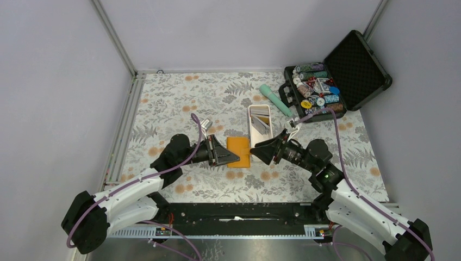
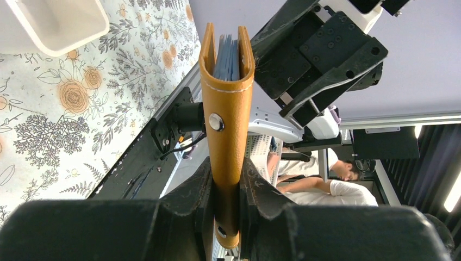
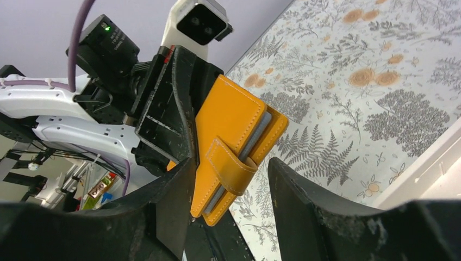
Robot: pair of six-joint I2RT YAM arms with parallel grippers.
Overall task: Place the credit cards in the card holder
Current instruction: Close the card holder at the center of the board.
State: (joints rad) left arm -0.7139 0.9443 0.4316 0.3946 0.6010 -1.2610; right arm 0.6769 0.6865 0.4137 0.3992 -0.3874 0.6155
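My left gripper clamps the card holder, right gripper is open and empty astride the snap tab, so I'd pinch only that.

The arms are white with purple cables; left gripper and right gripper black.

A small orange leather-like booklet card holder sat between the two arms, over the near middle of the floral-patterned tablecloth. The left gripper lay to its left, clamped on its left edge. The right gripper lay to its right, with a finger on either side of the holder's snap-tab edge. Behind the holder and slightly right sat a long white rectangular plastic tray with thin rectangular plastic cards inside. A teal cylindrical tube lay behind and right of the tray. In the far right corner sat an open black hard case with round poker chips in it.
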